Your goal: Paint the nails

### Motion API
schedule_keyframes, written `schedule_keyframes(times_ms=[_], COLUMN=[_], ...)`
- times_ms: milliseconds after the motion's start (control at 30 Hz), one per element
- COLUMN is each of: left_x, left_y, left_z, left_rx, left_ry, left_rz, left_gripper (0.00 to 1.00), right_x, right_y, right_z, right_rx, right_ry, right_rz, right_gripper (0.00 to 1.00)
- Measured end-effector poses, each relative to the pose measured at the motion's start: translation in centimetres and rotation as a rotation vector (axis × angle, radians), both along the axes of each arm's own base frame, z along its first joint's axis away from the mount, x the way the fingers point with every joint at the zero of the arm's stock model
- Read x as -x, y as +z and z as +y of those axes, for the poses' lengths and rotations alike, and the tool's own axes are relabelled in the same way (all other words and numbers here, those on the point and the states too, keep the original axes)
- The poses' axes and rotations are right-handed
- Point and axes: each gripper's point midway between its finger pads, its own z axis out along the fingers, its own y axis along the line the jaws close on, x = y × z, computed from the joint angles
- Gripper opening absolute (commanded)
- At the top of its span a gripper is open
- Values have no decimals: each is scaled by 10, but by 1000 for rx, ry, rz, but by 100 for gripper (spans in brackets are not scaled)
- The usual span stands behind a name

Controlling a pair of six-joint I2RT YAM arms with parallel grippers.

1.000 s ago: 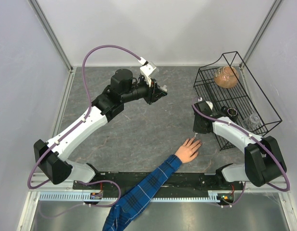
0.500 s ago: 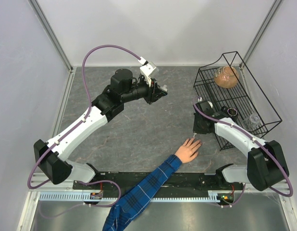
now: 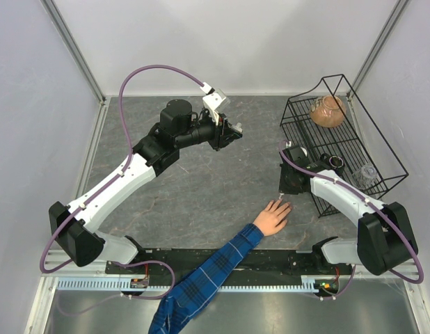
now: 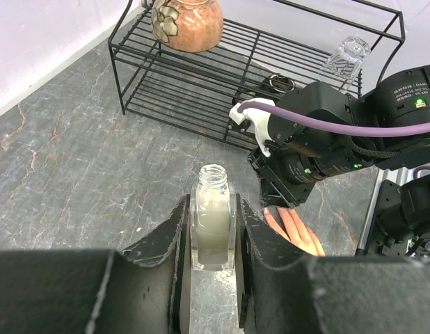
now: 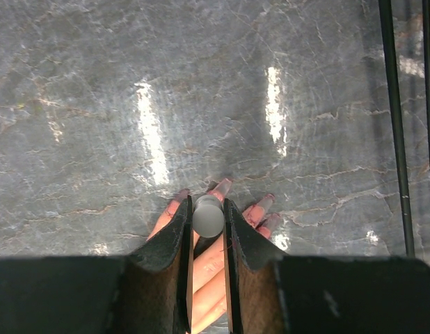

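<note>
Hovering directly over the fingertips, the right gripper point(image 5: 208, 202) is clenched on the round grey cap point(image 5: 208, 217) of a polish brush, its bristles hidden beneath the cap in the wrist view, so I cannot tell whether they touch a nail. The human hand point(image 3: 273, 217), in a blue plaid sleeve point(image 3: 201, 282), lies flat on the grey stone table point(image 3: 201, 195) toward the near right, fingers pointing to the far side. The nails point(image 5: 222, 185) sit at those far tips, just beyond the cap; several look pinkish-red, which suggests that coating is under way, though how complete it is stays unclear. Well apart, toward the far middle, the left gripper point(image 4: 213, 209) clamps an uncapped bottle of pale polish point(image 4: 213, 223) upright above the table. A black wire rack point(image 4: 180, 83) stands to the far right. The step in hand appears to be brushing one nail. The next move calls for a short, light stroke along that nail, then a small sideways shift to its neighbour, or a return to the bottle for more polish if the brush runs dry.
</note>
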Motion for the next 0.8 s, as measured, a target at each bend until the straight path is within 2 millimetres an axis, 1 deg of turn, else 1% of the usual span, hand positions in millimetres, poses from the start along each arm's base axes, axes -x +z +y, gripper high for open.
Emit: schedule_keyframes(times_ms=[200, 467, 800], left_x=[0, 0, 0], left_y=[0, 0, 0], left_z=[0, 0, 0], left_rx=[0, 0, 0], left_ry=[0, 0, 0], left_rz=[0, 0, 0], left_gripper=[2, 2, 2], right_x=[3, 4, 3], right_y=[-2, -8, -9], right_z=[-4, -4, -5], right_rx=[19, 28, 32], right_ry=[-7, -6, -7], right_rz=[11, 32, 36], right_gripper=[0, 0, 0])
